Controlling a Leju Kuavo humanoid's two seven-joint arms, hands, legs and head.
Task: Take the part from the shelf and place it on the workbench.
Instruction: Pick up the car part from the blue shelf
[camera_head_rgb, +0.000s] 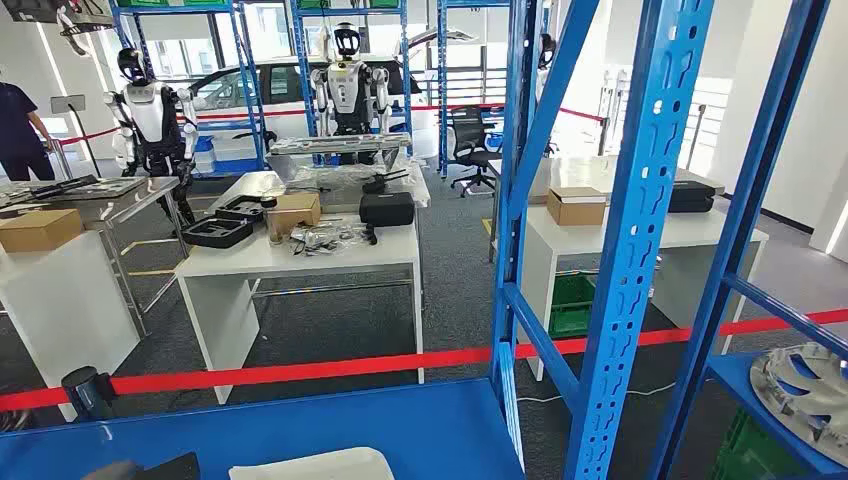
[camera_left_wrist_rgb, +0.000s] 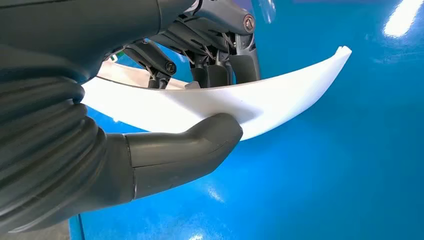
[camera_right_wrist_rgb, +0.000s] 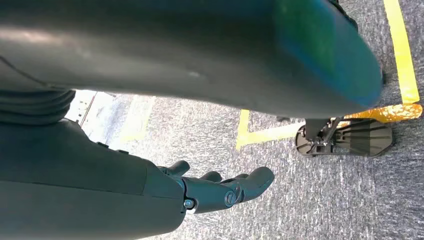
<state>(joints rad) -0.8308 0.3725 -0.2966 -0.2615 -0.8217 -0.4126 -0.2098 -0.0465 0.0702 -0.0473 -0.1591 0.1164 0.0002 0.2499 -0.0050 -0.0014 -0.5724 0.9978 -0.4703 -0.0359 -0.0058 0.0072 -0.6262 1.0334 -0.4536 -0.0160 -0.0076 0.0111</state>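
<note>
While the left hand (camera_left_wrist_rgb: 200, 100) grips the white curved part (camera_left_wrist_rgb: 280, 95) between thumb and fingers, the part sits just above the blue shelf (camera_head_rgb: 300, 425); contact with the surface cannot be confirmed. The right hand (camera_right_wrist_rgb: 220, 187) hangs over grey carpet (camera_right_wrist_rgb: 325, 200), fingers loosely extended, holding nothing.

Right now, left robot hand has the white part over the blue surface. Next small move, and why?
Probably keep the grip and lift the part off the shelf. The left robot hand grips the white part between thumb and fingers just above the blue shelf; whether it still touches is unclear.
</note>
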